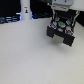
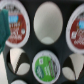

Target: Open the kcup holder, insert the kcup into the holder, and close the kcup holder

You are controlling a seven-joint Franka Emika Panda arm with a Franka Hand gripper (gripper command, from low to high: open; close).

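claw point(image 1: 61, 11) over open kcup holder point(image 1: 61, 31), its state unclear; green-topped kcup point(image 2: 46, 66), label writing unreadable

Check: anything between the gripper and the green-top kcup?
Nothing visible. The gripper is above the open kcup holder; the kcup sits uncovered in a slot, red-lidded pods beside it, not over it.
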